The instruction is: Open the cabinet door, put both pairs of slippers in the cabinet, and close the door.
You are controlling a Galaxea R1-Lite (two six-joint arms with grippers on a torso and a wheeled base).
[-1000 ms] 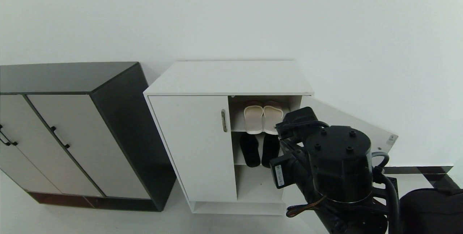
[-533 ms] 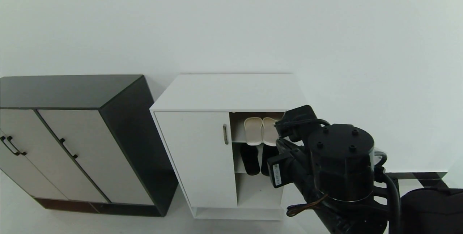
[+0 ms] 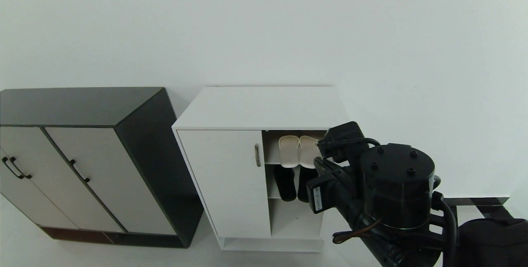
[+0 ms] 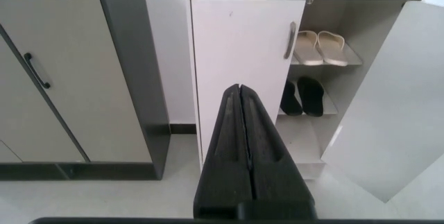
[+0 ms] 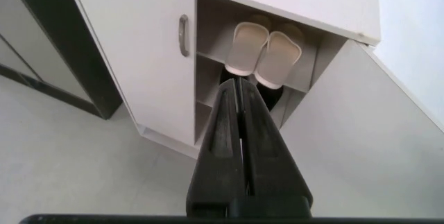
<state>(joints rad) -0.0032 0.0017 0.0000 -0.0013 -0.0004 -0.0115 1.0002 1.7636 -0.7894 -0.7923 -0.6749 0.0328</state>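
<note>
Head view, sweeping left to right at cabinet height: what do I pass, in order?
dark cabinet → closed white door → handle → pale slippers on the top shelf → right arm
</note>
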